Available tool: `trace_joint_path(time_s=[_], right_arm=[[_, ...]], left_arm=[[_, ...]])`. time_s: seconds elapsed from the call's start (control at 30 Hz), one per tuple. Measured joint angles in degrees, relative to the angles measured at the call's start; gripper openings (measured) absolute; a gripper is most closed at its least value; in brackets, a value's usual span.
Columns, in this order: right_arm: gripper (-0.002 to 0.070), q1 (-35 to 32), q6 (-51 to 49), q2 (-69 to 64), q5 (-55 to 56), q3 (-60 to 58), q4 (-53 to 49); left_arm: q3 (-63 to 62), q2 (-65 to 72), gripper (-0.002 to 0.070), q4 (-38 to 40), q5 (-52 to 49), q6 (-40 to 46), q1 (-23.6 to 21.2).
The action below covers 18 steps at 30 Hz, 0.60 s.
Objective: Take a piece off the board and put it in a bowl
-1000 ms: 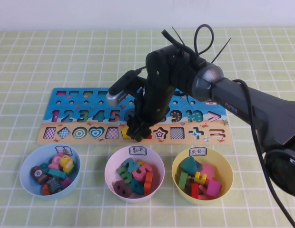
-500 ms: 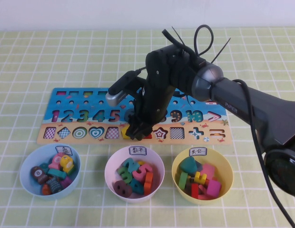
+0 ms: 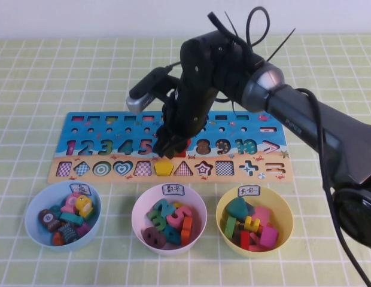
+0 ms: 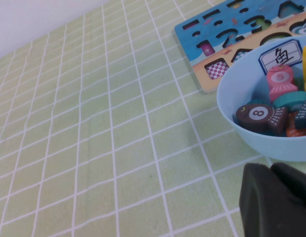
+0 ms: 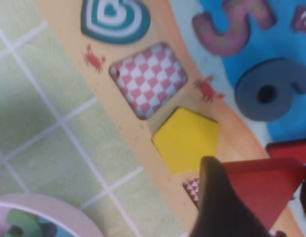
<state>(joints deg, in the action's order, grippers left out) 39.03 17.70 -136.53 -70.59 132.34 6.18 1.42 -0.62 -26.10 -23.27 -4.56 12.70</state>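
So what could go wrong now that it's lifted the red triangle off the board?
The right end effector pinches the red triangle near one edge, so it may slip and fall onto the board. The yellow bowl is already crowded, so it could bounce out. The left end effector sits parked by the blue bowl.

red triangle block [image 5: 259, 187]: in the right wrist view a dark finger [image 5: 227, 207] covers its near part, and the picture's edge cuts its far corner; in the high view only a sliver shows under the arm.
right gripper [image 3: 169, 145]: fingertips blend into one dark mass in the high view, hiding numerals 6 and 7 on the puzzle board [image 3: 84, 170].
left gripper [image 4: 279, 202]: only a dark corner shows, cut by the left wrist picture's edge; out of the high view.
light blue bowl [image 4: 232, 126]: cut off at the edge.
yellow bowl [image 3: 284, 206]: label writing too small to read.
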Motion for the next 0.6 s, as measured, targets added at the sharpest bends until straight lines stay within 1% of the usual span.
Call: trace_joint_path(time_s=[0.23,0.4,0.5,0.6], right_arm=[[0.0301,0.00,-1.84,2.79,-0.33,0.46,-0.07],[0.0300,0.00,-2.34,7.83,-0.33,-1.37,-0.07],[0.0300,0.45,-2.34,13.62,-0.33,-7.37,-0.26],[0.0300,0.93,-2.34,19.98,-0.33,-16.33,-0.72]], left_arm=[[0.00,0.00,-0.0005,0.00,0.00,0.00,0.00],[0.00,0.00,-0.0005,0.00,0.00,0.00,0.00],[0.00,0.00,-0.0005,0.00,0.00,0.00,0.00],[0.00,0.00,-0.0005,0.00,0.00,0.00,0.00]])
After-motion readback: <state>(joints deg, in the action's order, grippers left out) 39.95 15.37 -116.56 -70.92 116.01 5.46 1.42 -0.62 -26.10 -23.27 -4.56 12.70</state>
